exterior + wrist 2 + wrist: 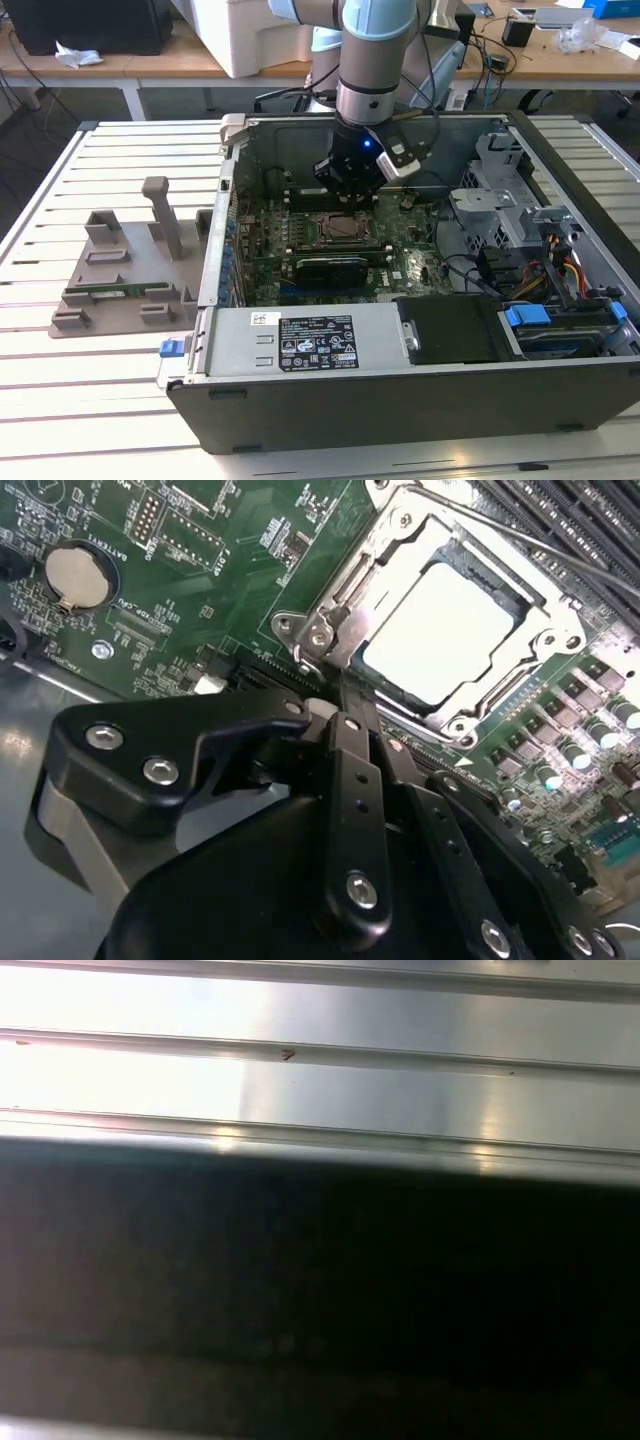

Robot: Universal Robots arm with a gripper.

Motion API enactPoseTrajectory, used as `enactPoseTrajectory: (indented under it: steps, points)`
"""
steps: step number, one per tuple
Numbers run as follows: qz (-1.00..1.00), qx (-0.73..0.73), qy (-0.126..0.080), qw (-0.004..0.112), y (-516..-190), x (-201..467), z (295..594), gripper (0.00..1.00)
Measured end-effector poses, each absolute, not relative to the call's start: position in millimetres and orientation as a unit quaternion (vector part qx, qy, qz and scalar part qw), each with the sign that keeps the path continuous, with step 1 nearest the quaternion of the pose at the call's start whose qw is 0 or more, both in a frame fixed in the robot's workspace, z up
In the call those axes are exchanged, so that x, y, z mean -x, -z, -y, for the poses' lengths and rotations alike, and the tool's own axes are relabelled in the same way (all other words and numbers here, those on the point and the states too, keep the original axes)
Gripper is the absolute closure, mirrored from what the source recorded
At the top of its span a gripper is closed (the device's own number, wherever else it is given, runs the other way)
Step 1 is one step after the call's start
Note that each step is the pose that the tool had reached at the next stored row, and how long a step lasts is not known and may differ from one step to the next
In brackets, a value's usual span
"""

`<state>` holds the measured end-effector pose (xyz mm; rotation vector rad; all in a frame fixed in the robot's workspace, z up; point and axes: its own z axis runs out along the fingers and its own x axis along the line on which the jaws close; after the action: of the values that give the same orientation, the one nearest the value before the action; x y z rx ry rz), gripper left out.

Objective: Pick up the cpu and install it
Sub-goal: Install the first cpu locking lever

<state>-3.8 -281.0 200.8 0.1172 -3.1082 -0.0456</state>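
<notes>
Inside the open computer case [400, 400] on the slatted counter [110, 400], we are seeing the arm [372, 60] reaching straight down over the green motherboard [300, 262], with the gripper [350, 180] hanging just above the socket [338, 228].

In the second wrist view, the cpu [440, 630] is sitting flat in the socket [330, 620], silvery top facing up, metal frame around it on all sides. It is looking seated, not tilted. The gripper [345, 715] is sitting just beside the socket's near corner, and the black fingers [352, 780] are looking pressed together with nothing between them. We are not seeing them touching the cpu; whether the tip is touching the frame's corner, we cannot tell.

A round coin battery [76, 577] is sitting on the board well apart from the socket. Rows of small capacitors [585, 735] are running along the socket's far side.

In the exterior view, a grey plastic holder [130, 270] is sitting on the counter at the exterior view's left of the case. The power supply [310, 345] is lying along the case's near wall, with blue latches [527, 316] and a bundle of cables [565, 270] toward the exterior view's right.

The first wrist view is giving us bright metal slats [320, 1020] above a dark band.
</notes>
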Motion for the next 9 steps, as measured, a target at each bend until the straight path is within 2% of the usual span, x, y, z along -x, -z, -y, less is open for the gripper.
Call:
enactPoseTrajectory:
  steps: [5, 9]
  points:
    - [0.999, -0.038, 0.016, 0.015, -204.6, 2.9, 278.7, 0.89]
    - [0.999, -0.038, 0.009, 0.015, -212.8, 3.1, 284.2, 0.89]
